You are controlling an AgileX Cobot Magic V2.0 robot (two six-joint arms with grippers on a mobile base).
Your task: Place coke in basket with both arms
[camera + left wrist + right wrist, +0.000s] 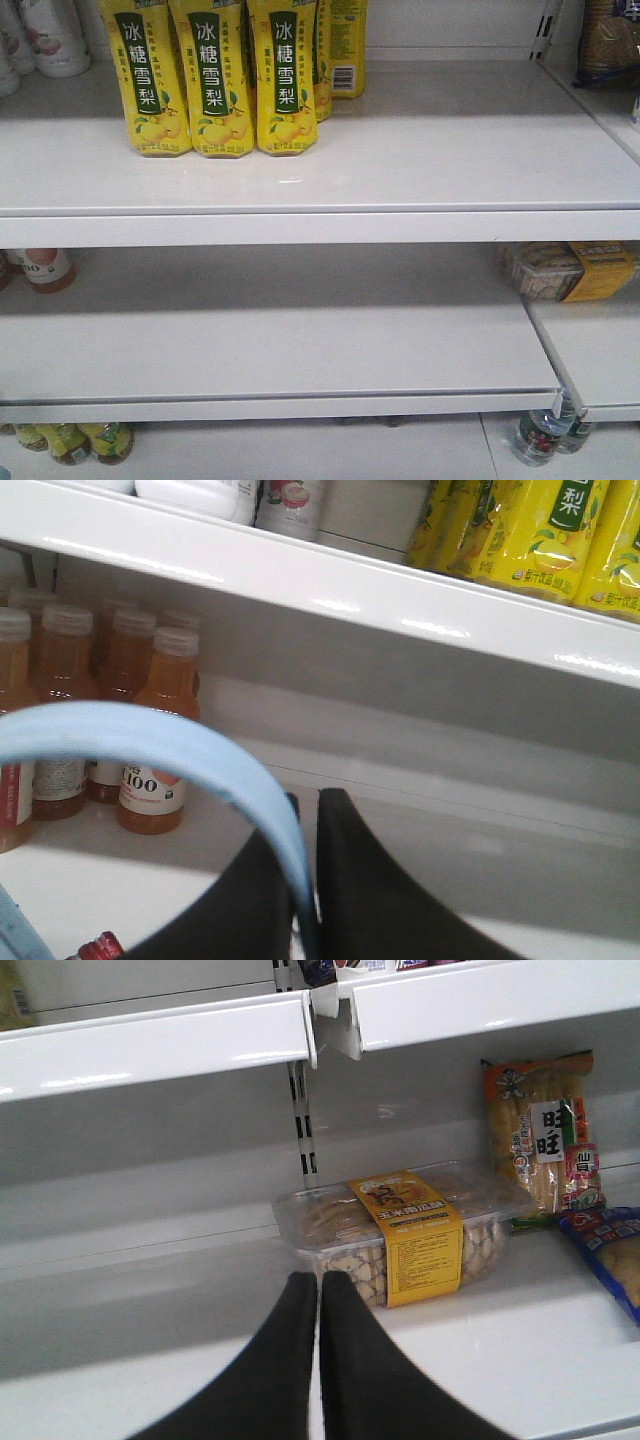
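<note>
While left end effector (305,880) pinches smooth curved basket handle (150,745), right end effector (319,1340) closed empty.

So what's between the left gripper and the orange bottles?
The basket handle, held in the left gripper, in front of the orange bottles; left wrist view.

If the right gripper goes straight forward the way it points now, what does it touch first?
Most likely the clear plastic box of biscuits with the yellow label, lying on the shelf just beyond the closed right gripper. How far away it is remains unclear.
</note>
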